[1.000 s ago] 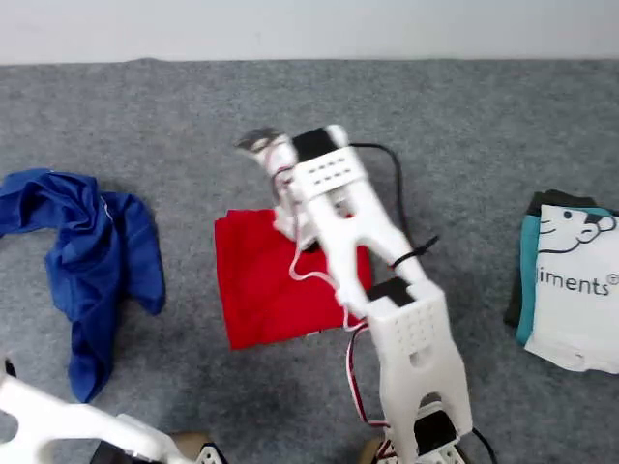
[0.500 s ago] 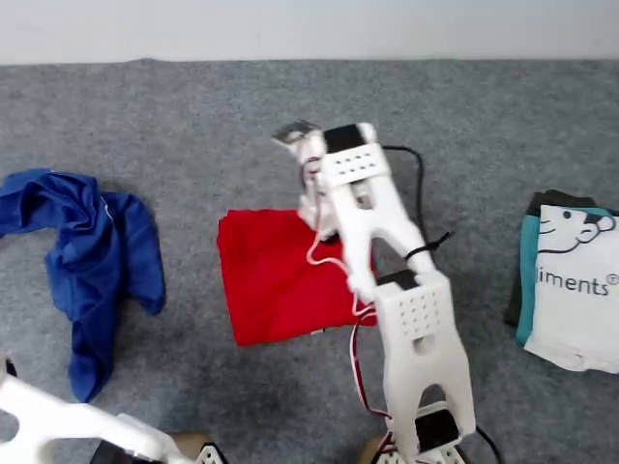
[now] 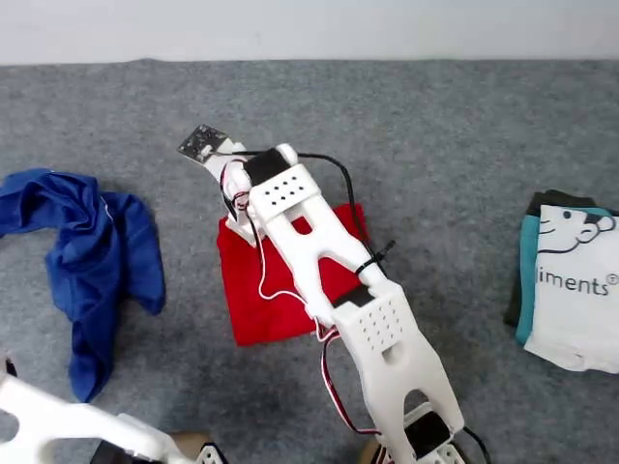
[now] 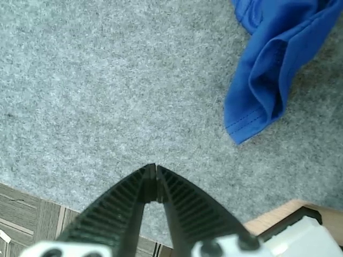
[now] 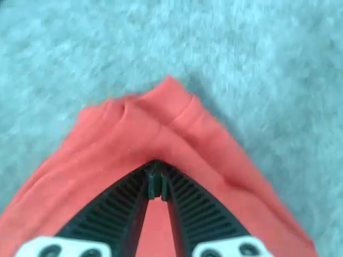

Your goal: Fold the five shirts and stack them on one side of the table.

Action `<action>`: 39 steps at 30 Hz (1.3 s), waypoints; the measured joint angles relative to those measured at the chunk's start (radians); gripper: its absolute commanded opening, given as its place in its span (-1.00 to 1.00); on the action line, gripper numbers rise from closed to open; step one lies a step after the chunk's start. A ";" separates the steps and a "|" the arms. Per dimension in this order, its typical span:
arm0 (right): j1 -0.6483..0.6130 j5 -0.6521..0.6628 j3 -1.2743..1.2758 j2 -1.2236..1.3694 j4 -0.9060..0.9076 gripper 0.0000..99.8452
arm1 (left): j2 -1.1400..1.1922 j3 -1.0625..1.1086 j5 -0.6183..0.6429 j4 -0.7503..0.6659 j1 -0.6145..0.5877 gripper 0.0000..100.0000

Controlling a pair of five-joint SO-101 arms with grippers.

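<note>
Fingers first: how do the right fingers (image 5: 115,209) stand?
Closed tip to tip over the red shirt (image 5: 177,128), whose cloth ridges up just ahead of them. Whether they pinch any of it, I cannot tell.
And the other pair?
The left fingers (image 4: 115,206) are closed on nothing, above the grey worktop (image 4: 80,80) by its near edge, with a corner of the crumpled blue shirt (image 4: 268,69) near them.
Farther out?
The red shirt lies folded flat mid-worktop, partly under the right arm (image 3: 387,338). The blue shirt is bunched at the left. A stack of folded shirts (image 3: 580,290), white on top, sits at the right edge.
</note>
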 measured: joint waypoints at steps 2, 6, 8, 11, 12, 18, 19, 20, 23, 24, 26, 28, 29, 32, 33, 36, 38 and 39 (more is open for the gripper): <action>0.011 0.028 0.000 0.014 -0.052 -0.98 | 0.000 0.000 0.000 0.000 0.000 -0.99; 0.037 0.054 0.000 0.020 -0.140 -0.98 | 0.000 0.000 0.000 0.000 0.000 -0.99; 0.044 0.058 0.000 0.020 -0.164 -0.98 | 0.000 0.000 0.000 0.000 0.000 -0.99; 0.044 0.058 0.000 0.020 -0.160 -0.98 | 0.000 0.000 0.000 0.000 0.000 -0.99; 0.043 0.058 0.000 0.020 -0.143 -0.98 | 0.000 0.000 0.000 0.000 0.000 -0.99; 0.021 0.058 -0.064 0.012 0.034 -0.98 | 0.000 0.000 0.000 0.000 0.000 -0.99; 0.018 0.058 -0.089 0.000 0.074 -0.98 | 0.000 0.000 0.000 0.000 0.000 -0.99; 0.018 0.058 -0.109 -0.011 0.118 -0.98 | 0.000 0.000 0.000 0.000 0.000 -0.99; 0.018 0.058 -0.153 -0.034 0.256 -0.98 | 0.000 0.000 0.000 0.000 0.000 -0.99; 0.018 0.058 -0.155 -0.040 0.295 -0.98 | 0.000 0.000 0.000 0.000 0.000 -0.99; 0.020 0.043 -0.149 -0.058 0.315 -0.98 | 0.000 0.000 0.000 0.000 0.000 -0.99; 0.038 -0.003 -0.109 -0.112 0.315 -0.98 | 0.000 0.000 0.000 0.000 0.000 -0.99; 0.048 -0.020 -0.078 -0.146 0.315 -0.98 | 0.000 0.000 0.000 0.000 0.000 -0.99; 0.057 -0.058 0.051 -0.256 0.315 -0.98 | 0.000 0.000 0.000 0.011 0.000 -0.99; 0.055 -0.080 0.107 -0.296 0.315 -0.98 | 0.000 0.000 -0.002 0.015 0.000 -0.99; 0.055 -0.193 0.270 -0.411 0.316 -0.98 | 0.000 0.000 -0.002 0.018 0.000 -0.99; 0.057 -0.308 0.345 -0.462 0.316 -0.92 | 0.000 0.000 -0.002 0.021 0.000 -0.99; 0.060 -0.370 0.371 -0.473 0.316 -0.85 | 0.000 0.000 -0.002 0.026 0.000 -0.99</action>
